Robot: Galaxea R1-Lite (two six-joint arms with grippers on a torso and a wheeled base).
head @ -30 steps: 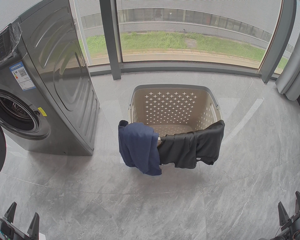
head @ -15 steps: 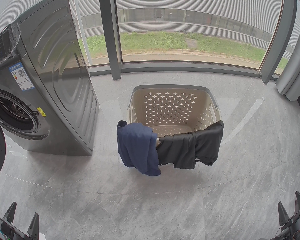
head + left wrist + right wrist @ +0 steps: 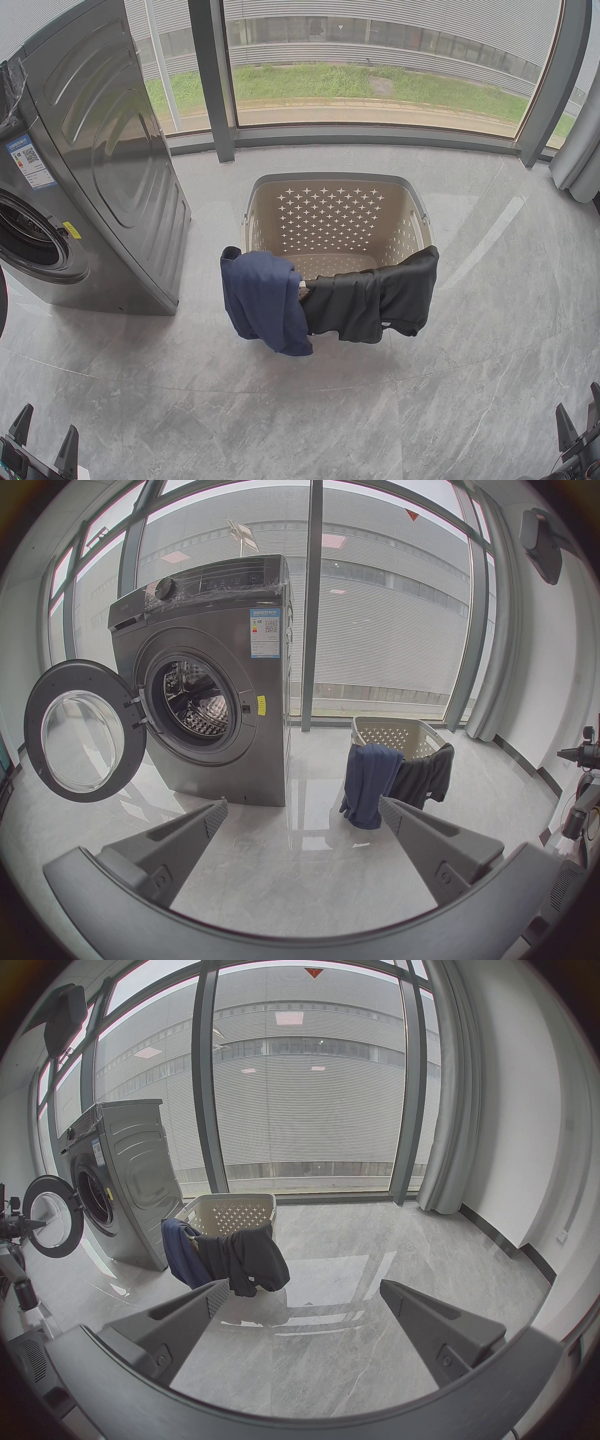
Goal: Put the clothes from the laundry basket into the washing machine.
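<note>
two garments are draped over the near rim of the laundry basket. a navy blue garment is hung over the near left corner, with most of its cloth let down the outside wall toward the floor. a black garment is spread along most of the rest of the near rim as far as the right corner. the two are seen slightly apart on the rim, with a bit of it bare between them. the basket's far wall, beige and pierced with star-shaped holes, is left uncovered.

the basket is set upright on the grey tiled floor, near the tall window. the washing machine is placed to the basket's left, near it but apart, with its front turned away from the basket. its round door is swung wide open and the drum is exposed.

the left gripper is held low at the near left, well apart from basket and machine. its fingers are spread apart, and only floor is seen between them in the left wrist view. the right gripper is held low at the near right, its fingers likewise parted over floor. a pale curtain is hung at the far right beside the window.
</note>
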